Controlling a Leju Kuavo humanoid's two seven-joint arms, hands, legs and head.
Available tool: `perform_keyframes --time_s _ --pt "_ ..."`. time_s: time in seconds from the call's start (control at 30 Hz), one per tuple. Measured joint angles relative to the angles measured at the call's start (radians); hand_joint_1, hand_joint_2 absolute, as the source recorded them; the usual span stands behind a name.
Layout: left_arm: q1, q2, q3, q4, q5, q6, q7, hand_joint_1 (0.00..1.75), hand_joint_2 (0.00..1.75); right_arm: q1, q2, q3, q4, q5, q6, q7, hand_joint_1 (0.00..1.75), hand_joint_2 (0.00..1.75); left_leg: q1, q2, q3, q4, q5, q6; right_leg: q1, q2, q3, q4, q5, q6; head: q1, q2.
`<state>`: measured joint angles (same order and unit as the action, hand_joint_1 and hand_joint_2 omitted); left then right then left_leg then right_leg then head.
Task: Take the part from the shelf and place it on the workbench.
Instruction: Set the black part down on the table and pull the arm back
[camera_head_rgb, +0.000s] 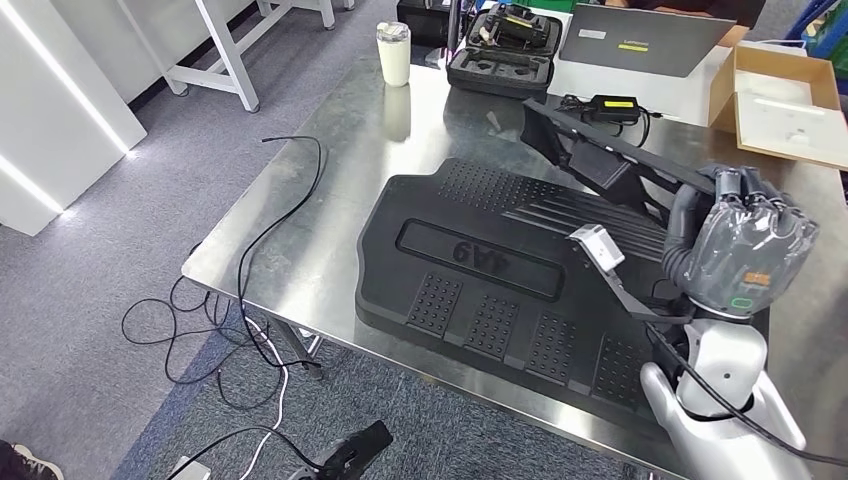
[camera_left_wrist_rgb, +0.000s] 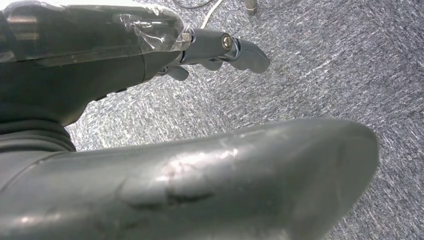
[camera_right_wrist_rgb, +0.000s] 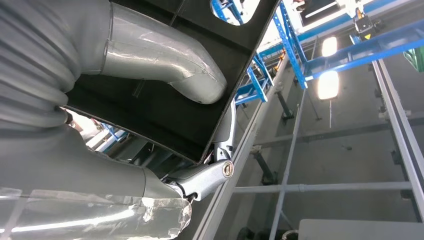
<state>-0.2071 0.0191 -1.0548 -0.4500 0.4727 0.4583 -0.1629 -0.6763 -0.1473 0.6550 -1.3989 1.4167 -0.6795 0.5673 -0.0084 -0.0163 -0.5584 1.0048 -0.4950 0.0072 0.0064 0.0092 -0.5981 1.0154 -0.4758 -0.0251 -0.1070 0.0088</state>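
The steel surface (camera_head_rgb: 300, 215) filled most of the head view, running from the upper middle to the lower right. On it, at centre, lay a large black moulded panel (camera_head_rgb: 480, 270) with raised characters in its recessed middle, seen upside down and reading roughly "4A9". The part (camera_head_rgb: 600, 165), a long black bracket-like piece, slanted above the panel from upper centre toward the right edge, where the right robot hand (camera_head_rgb: 745, 250) held it with fingers wrapped round its end; in the right wrist view the thumb (camera_right_wrist_rgb: 165, 60) pressed flat against the part's black face. At upper right stood an open cardboard box (camera_head_rgb: 780, 105), a grey laptop (camera_head_rgb: 640, 40) whose logo was too small to read, a black case (camera_head_rgb: 500, 55), and a white cup (camera_head_rgb: 394, 55).

The left robot hand (camera_left_wrist_rgb: 220, 47) hung over grey carpet (camera_left_wrist_rgb: 340, 60), fingers loosely extended, holding nothing.
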Motion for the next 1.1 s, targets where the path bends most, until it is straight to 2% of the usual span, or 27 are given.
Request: perform_keyframes --time_s 0.33,0.57,0.63,0.7,0.77,0.8,0.83,0.9,0.93,1.07,1.1 --pt "0.000 0.000 0.000 -0.005 0.000 0.001 0.000 0.00 0.00 0.006 -0.016 0.000 0.003 0.005 0.001 0.003 1.75 1.75 0.000 0.000 0.000 0.000 0.000 0.000 0.000 0.000 0.000 0.000 0.000 0.000 0.000 0.000" --pt "0.005 0.000 0.000 -0.005 0.011 0.011 0.000 0.00 0.00 0.028 -0.041 -0.004 0.003 0.059 0.008 0.025 1.75 1.75 0.000 0.000 0.001 0.000 0.000 0.000 0.000 0.000 0.000 0.000 0.000 0.000 0.000 0.000" --pt "0.006 0.000 0.000 -0.005 0.016 0.015 -0.001 0.00 0.00 0.042 -0.054 -0.012 0.000 0.063 0.009 0.028 1.71 1.75 0.000 0.000 0.001 0.000 0.000 0.000 0.000 0.000 0.000 0.000 0.000 0.000 0.000 0.000" --pt "0.007 0.000 0.000 -0.005 0.019 0.019 -0.002 0.00 0.00 0.058 -0.068 -0.022 -0.006 0.066 0.008 0.029 1.59 1.75 0.000 0.000 0.001 0.000 0.000 0.000 0.000 0.000 0.000 0.000 0.000 0.000 0.000 0.000" --pt "0.007 0.000 0.000 -0.005 0.020 0.020 -0.005 0.00 0.00 0.071 -0.078 -0.029 -0.016 0.068 0.004 0.023 1.57 1.75 0.000 0.000 0.001 0.000 0.000 0.000 0.000 0.000 0.000 0.000 0.000 0.000 0.000 0.000" --pt "0.008 0.000 0.000 -0.005 0.021 0.021 -0.006 0.00 0.00 0.079 -0.082 -0.031 -0.022 0.069 0.000 0.016 1.48 1.75 0.000 0.000 0.001 0.000 0.000 0.001 0.000 0.000 0.001 0.000 0.000 0.000 0.000 0.000" --pt "0.008 0.000 0.000 -0.005 0.022 0.022 -0.007 0.00 0.00 0.088 -0.084 -0.033 -0.028 0.070 -0.002 0.007 1.14 1.75 0.000 0.000 0.001 0.000 0.000 0.001 0.000 0.000 0.001 -0.001 0.000 0.000 0.000 0.000" --pt "0.010 0.000 0.000 -0.005 0.028 0.025 -0.011 0.00 0.00 0.110 -0.087 -0.034 -0.042 0.072 -0.007 -0.007 0.33 1.75 0.000 0.000 0.001 0.000 -0.001 0.000 0.000 0.000 0.001 -0.001 0.000 0.000 0.000 0.000" --pt "0.010 0.000 0.000 -0.005 0.031 0.027 -0.013 0.00 0.00 0.120 -0.087 -0.034 -0.047 0.072 -0.007 -0.011 0.03 1.75 0.000 0.000 0.001 0.000 -0.001 0.000 0.000 0.000 0.001 -0.001 0.000 0.000 0.000 0.000" --pt "0.013 0.000 0.000 -0.005 0.045 0.036 -0.020 0.00 0.00 0.145 -0.089 -0.033 -0.060 0.073 -0.003 -0.012 0.00 1.75 0.000 0.000 0.001 0.000 -0.001 0.000 0.000 0.000 0.001 -0.001 0.000 0.000 0.000 0.000" --pt "0.015 0.000 0.000 -0.005 0.049 0.038 -0.022 0.00 0.00 0.151 -0.089 -0.033 -0.063 0.073 -0.001 -0.011 0.00 1.31 0.000 0.000 0.001 0.000 -0.001 0.000 0.000 0.000 0.001 -0.001 0.000 0.000 0.000 0.000"
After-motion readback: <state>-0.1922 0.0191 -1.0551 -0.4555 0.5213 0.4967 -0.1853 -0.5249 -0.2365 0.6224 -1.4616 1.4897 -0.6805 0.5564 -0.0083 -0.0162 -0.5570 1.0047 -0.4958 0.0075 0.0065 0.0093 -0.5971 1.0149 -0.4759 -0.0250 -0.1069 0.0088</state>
